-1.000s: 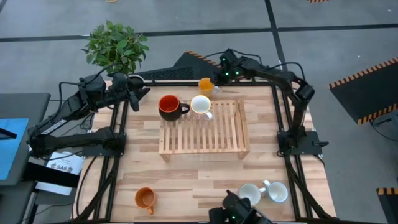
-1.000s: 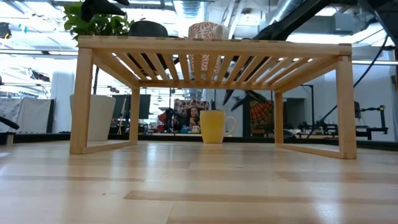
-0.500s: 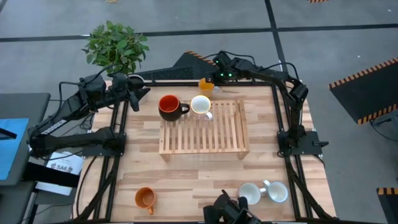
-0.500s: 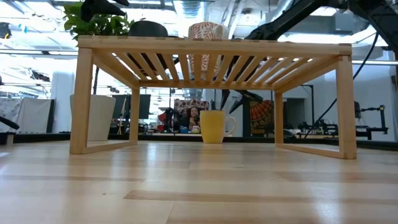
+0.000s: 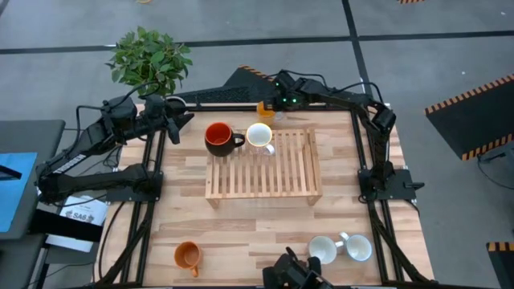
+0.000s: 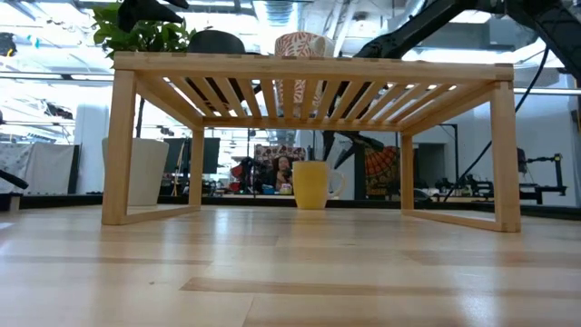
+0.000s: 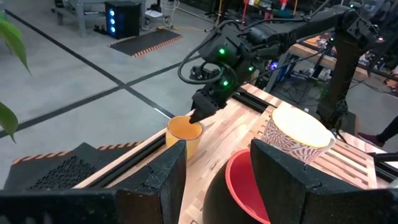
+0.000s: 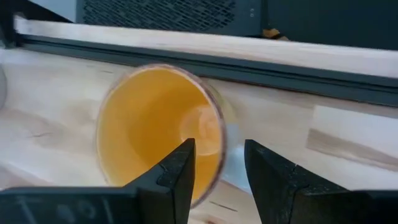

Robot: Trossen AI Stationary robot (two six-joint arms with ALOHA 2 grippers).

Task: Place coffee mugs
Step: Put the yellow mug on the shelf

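Note:
The yellow-orange mug (image 5: 265, 110) stands on its base at the table's far edge (image 6: 310, 185). My right gripper (image 8: 219, 180) is open and hangs over the mug from above, one finger over its hollow and one outside the rim on the handle side. The red mug (image 5: 217, 136) and a patterned white mug (image 5: 259, 135) stand on the wooden rack (image 5: 265, 172). My left gripper (image 7: 217, 155) waits open at the far left, just short of the red mug (image 7: 239, 186). My right gripper straddles the yellow-orange mug's rim (image 8: 214, 134) from above, pointing down, with one finger (image 8: 177, 171) inside the hollow and the other (image 8: 267, 174) outside. I cannot tell whether either finger touches the mug. The mug stands upright on the table.
A darker orange mug (image 5: 186, 255) sits near the table's near left corner, and two pale mugs (image 5: 321, 249) (image 5: 357, 247) near the near right corner. A potted plant (image 5: 151, 58) stands beyond the far left corner. The slatted rack fills the table's middle.
My right gripper has moved toward the table's left along the far edge and come down over the yellow-orange mug. The mug has stayed where it was.

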